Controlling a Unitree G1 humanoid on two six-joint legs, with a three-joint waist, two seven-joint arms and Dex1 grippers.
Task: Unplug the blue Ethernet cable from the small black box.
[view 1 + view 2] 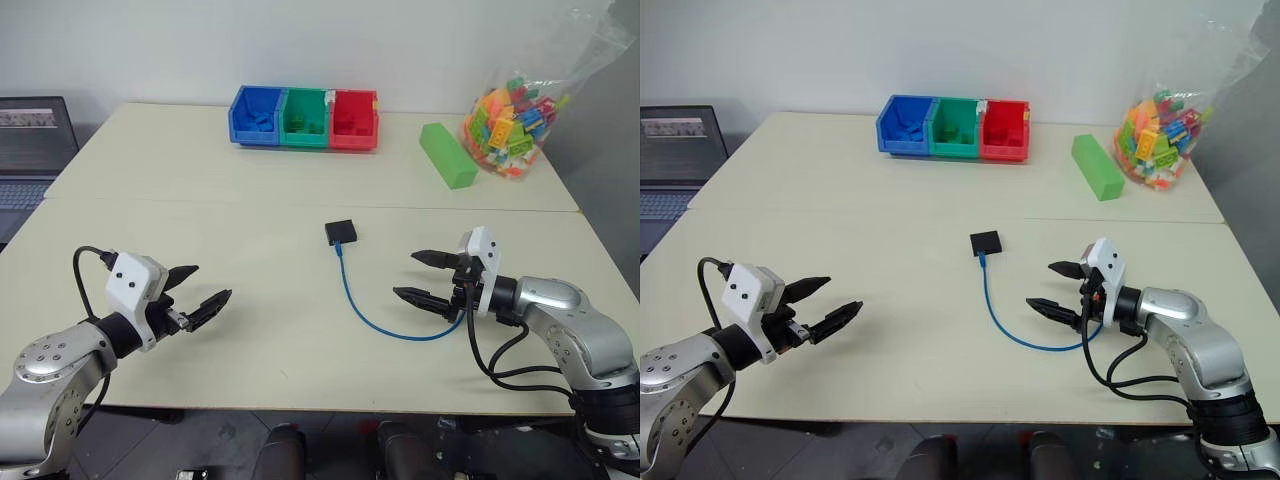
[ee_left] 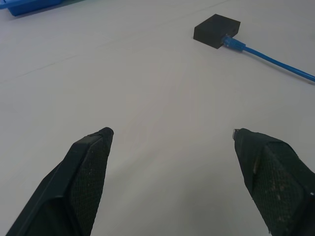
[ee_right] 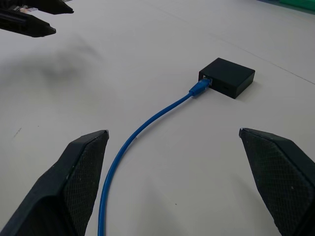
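The small black box [image 1: 340, 232] lies flat near the middle of the table. The blue Ethernet cable [image 1: 362, 310] is plugged into the box's near side [image 3: 201, 88] and curves along the table toward my right gripper [image 1: 422, 277]. That gripper hovers open just right of the cable's loop, nothing between its fingers [image 3: 81, 172]. My left gripper [image 1: 200, 290] is open over the left part of the table, well away from the box [image 2: 216, 30] and holding nothing.
Blue, green and red bins [image 1: 304, 117] stand in a row at the table's far edge. A green block [image 1: 447, 155] and a clear bag of coloured bricks [image 1: 513, 118] lie at the far right. A laptop [image 1: 35, 150] sits off the left side.
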